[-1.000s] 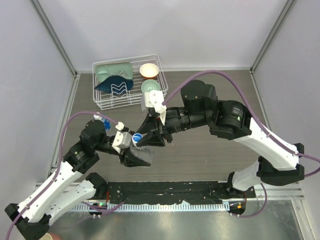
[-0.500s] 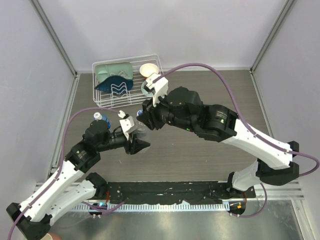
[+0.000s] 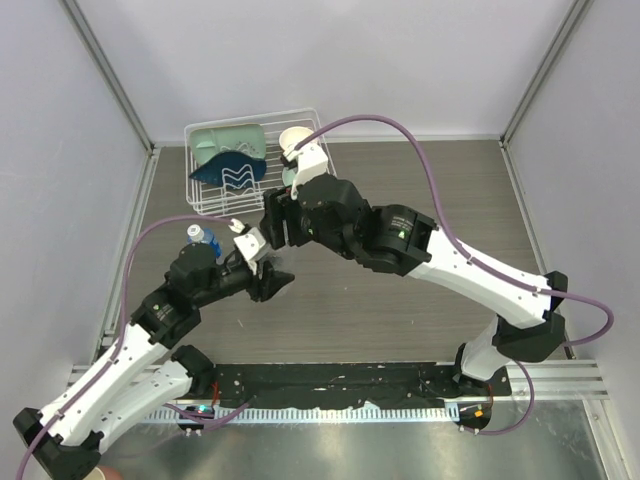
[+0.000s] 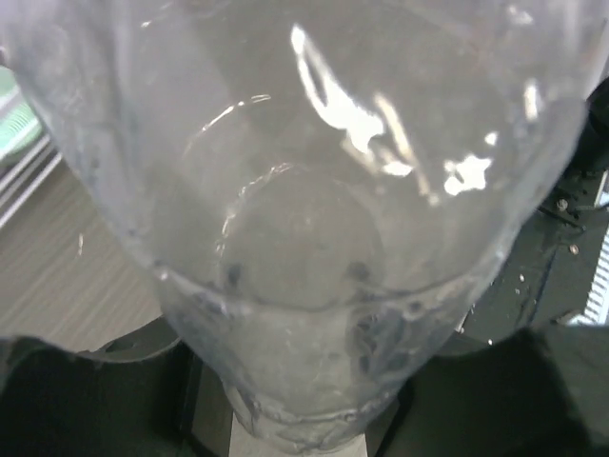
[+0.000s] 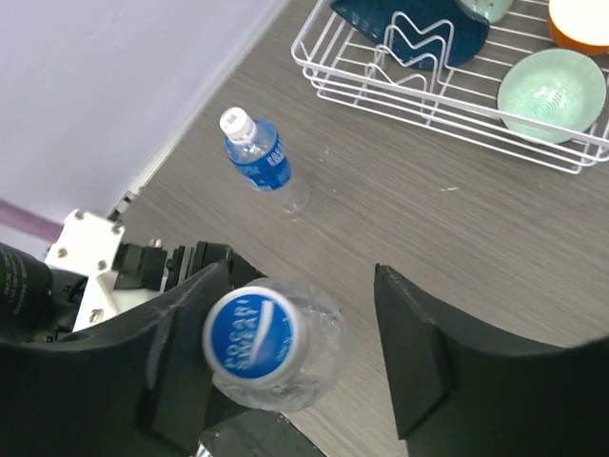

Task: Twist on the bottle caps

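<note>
My left gripper (image 3: 272, 280) is shut on the plain clear bottle (image 5: 314, 367) and holds it cap-up above the table. Its body fills the left wrist view (image 4: 304, 209) between the fingers. A round cap (image 5: 255, 335) with a white rim and a blue printed top sits on its neck. My right gripper (image 5: 300, 276) is open above it, jaws wide; the cap lies close to the left finger (image 5: 190, 352), not pinched. The blue-label bottle (image 5: 262, 164) stands on the table with a white cap (image 5: 236, 122) on it, also in the top view (image 3: 200, 238).
A white wire rack (image 5: 428, 105) stands at the back left, also in the top view (image 3: 205, 205). It holds a pale green bowl (image 5: 550, 93), a cream bowl (image 5: 580, 19) and a dark blue dish (image 3: 228, 170). The left wall (image 5: 114, 86) is close to the blue-label bottle.
My right gripper has let go of the cap and pulled back toward the rack, jaws open. My left gripper has drawn the plain bottle slightly left and back.
</note>
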Available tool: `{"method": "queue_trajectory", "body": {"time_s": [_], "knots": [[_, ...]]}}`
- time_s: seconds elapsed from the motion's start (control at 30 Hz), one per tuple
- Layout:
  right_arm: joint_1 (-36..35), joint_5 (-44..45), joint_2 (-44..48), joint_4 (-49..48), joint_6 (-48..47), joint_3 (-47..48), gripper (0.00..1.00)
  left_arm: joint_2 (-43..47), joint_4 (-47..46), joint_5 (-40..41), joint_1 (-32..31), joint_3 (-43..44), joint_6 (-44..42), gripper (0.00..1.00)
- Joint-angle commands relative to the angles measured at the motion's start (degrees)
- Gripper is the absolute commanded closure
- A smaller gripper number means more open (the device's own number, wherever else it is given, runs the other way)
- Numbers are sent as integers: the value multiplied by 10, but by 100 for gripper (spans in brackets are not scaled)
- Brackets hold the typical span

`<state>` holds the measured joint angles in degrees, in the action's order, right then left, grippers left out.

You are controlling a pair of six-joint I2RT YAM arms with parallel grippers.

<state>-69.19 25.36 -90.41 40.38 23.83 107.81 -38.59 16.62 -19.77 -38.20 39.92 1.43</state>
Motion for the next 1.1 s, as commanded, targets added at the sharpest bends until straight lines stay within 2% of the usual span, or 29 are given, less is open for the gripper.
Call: {"method": "queue_trajectory", "body": {"time_s": [0.0,0.13,0.27,0.3,0.5,0.73,0.9,1.07], "knots": [[6,-63,17,14,-29,42,24,31,-135,-39,-6,18,-33,100],[8,-133,58,15,-62,72,20,33,-135,-54,-5,10,-30,100],[14,-246,95,25,-107,68,18,32,-132,-68,-5,4,-20,100],[20,-308,97,37,-124,69,18,30,-128,-82,-5,2,-17,100],[28,-426,92,121,-233,93,18,22,-101,-161,-4,6,4,100],[32,-464,84,165,-317,122,18,15,-61,-381,-2,10,-36,100],[32,-513,83,163,-351,129,18,8,-22,-448,-1,13,-61,100],[32,-556,81,139,-368,120,23,5,-19,-455,0,12,-61,100]]}}
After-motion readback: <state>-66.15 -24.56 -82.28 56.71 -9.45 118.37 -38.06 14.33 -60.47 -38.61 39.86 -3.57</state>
